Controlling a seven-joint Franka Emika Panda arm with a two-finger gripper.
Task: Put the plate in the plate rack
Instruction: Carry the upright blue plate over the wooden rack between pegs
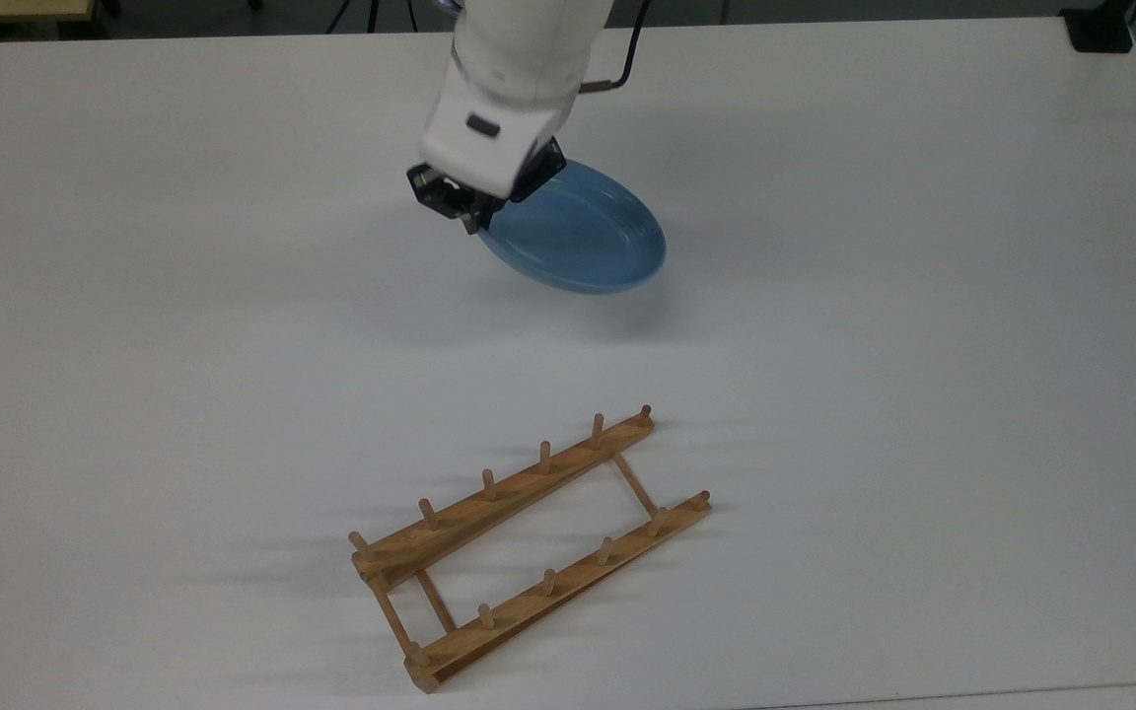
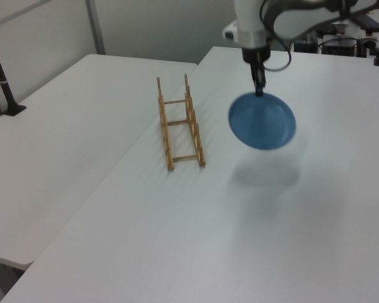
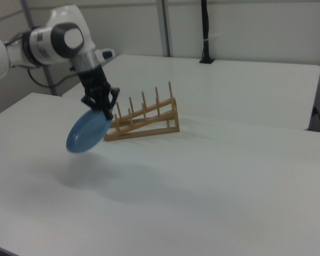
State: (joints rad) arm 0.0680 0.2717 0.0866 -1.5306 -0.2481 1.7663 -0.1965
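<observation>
In the top view the pincer [image 1: 474, 219] is clamped on the rim of the tilted plate [image 1: 583, 235], held above the white table [image 1: 923, 345] far from the plate rack [image 1: 529, 547], while the left view shows the plate [image 2: 262, 121] hanging right of the rack [image 2: 180, 123], and the right view shows it [image 3: 88, 132] at the rack's [image 3: 146, 120] left.

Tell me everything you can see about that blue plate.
The plate is round, shallow and plain light blue, with a raised rim and a smooth, glossy look. It hangs tilted in the air above the white table, casting a shadow, pinched at its upper edge by the gripper. The plate rack stands apart from it.
</observation>
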